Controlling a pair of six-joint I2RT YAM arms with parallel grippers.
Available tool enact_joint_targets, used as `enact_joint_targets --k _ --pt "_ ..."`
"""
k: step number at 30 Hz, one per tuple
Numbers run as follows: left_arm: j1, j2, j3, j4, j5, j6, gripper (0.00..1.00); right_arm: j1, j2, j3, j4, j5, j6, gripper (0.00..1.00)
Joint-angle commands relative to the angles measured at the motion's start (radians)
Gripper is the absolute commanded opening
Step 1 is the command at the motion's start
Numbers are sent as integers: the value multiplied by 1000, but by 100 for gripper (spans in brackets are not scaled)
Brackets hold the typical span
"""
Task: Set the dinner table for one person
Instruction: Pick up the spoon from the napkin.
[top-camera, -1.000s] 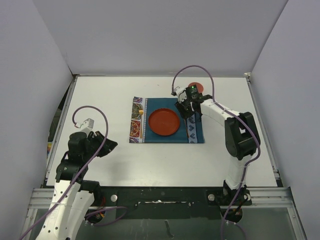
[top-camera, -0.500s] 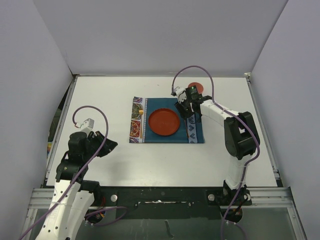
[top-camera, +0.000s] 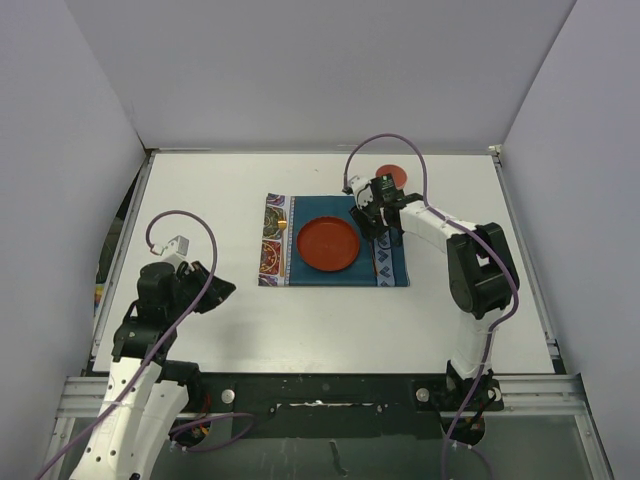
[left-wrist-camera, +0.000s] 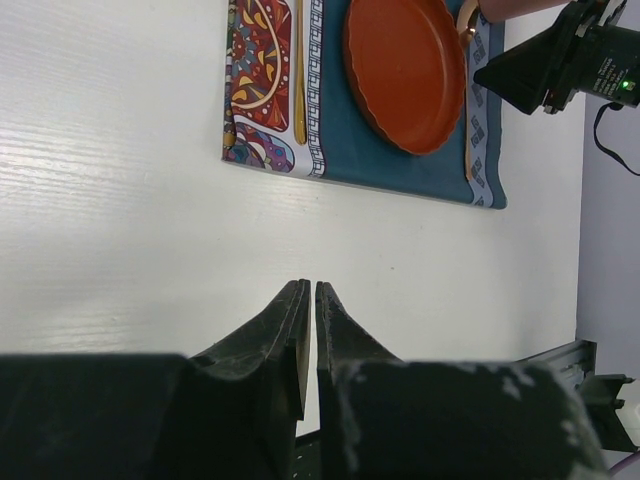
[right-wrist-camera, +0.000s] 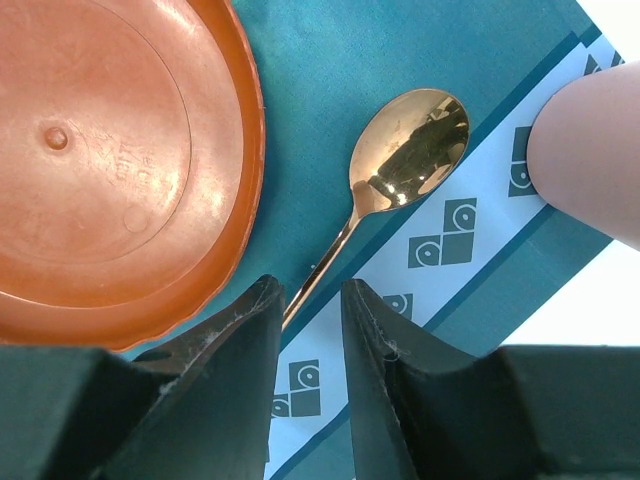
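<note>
I am hovering the right gripper (right-wrist-camera: 310, 290), narrowly parted, over the spoon (right-wrist-camera: 405, 150) beside the plate (right-wrist-camera: 110, 150), grip unclear; left gripper (left-wrist-camera: 312, 292) sitting closed.

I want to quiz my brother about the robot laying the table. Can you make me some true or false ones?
1. The orange plate sits on the teal placemat. True.
2. The gold spoon lies inside the plate. False: it lies on the placemat, right beside the plate.
3. The left gripper is shut and holds nothing, over the bare white dinner table. True.
4. The right gripper is far away from the placemat. False: it is low over the placemat, with the spoon's handle running between its fingers.
5. The plate is full of food. False: it is empty.
</note>
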Motion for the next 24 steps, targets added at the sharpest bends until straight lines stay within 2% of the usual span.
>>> enact_joint_targets --k 1,24 --pt "-2 0 3 62 5 5 7 4 16 3 56 -7 10 31" --pt "-2 44 0 103 13 2 7 -23 38 -24 74 -22 13 31"
